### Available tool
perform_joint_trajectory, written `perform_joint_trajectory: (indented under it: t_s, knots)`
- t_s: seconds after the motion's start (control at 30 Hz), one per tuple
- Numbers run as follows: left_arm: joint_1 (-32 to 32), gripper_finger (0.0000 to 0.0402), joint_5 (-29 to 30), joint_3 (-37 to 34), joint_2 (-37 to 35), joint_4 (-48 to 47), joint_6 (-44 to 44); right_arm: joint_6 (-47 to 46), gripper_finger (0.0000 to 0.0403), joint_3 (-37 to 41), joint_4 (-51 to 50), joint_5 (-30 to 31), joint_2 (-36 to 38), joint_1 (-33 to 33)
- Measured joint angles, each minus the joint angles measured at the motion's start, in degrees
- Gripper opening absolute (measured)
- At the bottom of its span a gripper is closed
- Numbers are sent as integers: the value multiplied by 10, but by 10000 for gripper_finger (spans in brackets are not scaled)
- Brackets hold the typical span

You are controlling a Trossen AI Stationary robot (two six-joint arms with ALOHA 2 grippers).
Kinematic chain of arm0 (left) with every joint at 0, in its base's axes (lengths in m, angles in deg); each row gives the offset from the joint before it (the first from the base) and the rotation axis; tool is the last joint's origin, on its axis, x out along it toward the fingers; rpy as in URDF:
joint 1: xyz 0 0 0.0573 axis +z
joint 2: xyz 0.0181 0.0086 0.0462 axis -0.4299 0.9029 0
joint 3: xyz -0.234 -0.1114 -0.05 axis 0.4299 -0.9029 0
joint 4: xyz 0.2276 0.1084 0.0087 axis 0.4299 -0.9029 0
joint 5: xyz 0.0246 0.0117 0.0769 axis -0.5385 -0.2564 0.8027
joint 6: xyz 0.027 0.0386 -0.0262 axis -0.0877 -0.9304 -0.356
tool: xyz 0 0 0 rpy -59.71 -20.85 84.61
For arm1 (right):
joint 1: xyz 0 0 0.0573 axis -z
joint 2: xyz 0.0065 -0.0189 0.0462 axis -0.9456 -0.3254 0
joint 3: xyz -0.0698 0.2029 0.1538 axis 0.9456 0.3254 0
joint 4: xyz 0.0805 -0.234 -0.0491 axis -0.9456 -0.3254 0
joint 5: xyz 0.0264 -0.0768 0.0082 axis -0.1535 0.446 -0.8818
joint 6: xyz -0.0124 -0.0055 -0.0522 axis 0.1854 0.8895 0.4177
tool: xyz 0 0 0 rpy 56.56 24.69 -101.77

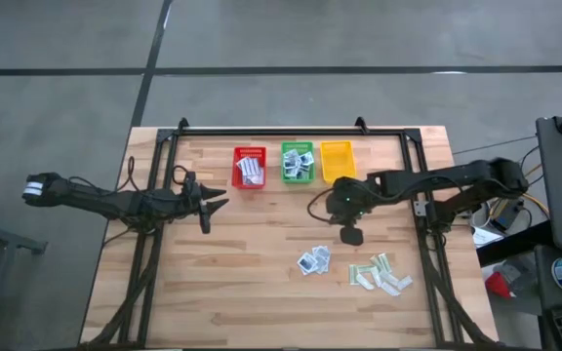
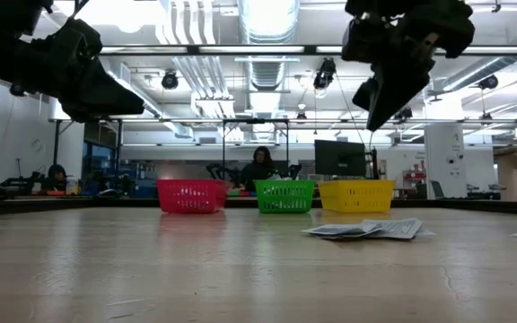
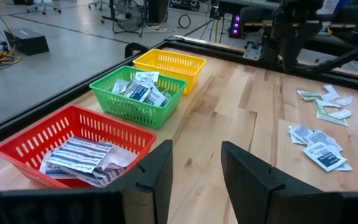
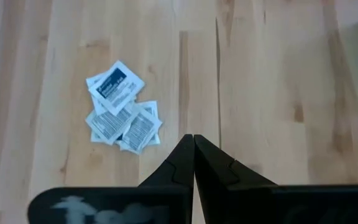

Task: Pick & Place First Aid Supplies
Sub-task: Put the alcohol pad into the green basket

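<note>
The first aid supplies lie in two loose heaps on the wooden table: small square white-blue packets (image 1: 314, 260) (image 4: 120, 109) and pale green-beige strips (image 1: 381, 274) (image 3: 325, 102) to their right. More square packets fill the green basket (image 3: 138, 90), and striped oblong packets (image 3: 79, 155) lie in the red basket (image 1: 250, 168). My right gripper (image 1: 351, 235) (image 4: 193, 140) hangs shut and slanted down above the table, between the yellow basket (image 1: 338, 161) and the square packets, with nothing in it. My left gripper (image 1: 218, 207) (image 3: 194, 174) hovers open at the left, pointing toward the baskets.
The three baskets stand in a row at the table's far edge, and a black frame (image 1: 291, 133) borders the table's far side and flanks. Bare wood lies between the two grippers and along the near edge. A person (image 2: 260, 166) sits in the room beyond the baskets.
</note>
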Motion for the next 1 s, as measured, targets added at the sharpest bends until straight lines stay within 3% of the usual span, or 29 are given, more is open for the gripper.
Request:
perform_joint_trajectory:
  t_s: [0.3, 0.7, 1.0]
  knots:
    - [0, 133, 0, 0, 0, -1, 0, 51, 26, -26, -4, -87, -60, -16]
    - [0, 133, 0, 0, 0, -11, -1, 163, 140, -150, -9, -88, -219, -45]
    - [0, 133, 0, 0, 2, -13, -1, 256, 155, -203, -41, -86, -333, -48]
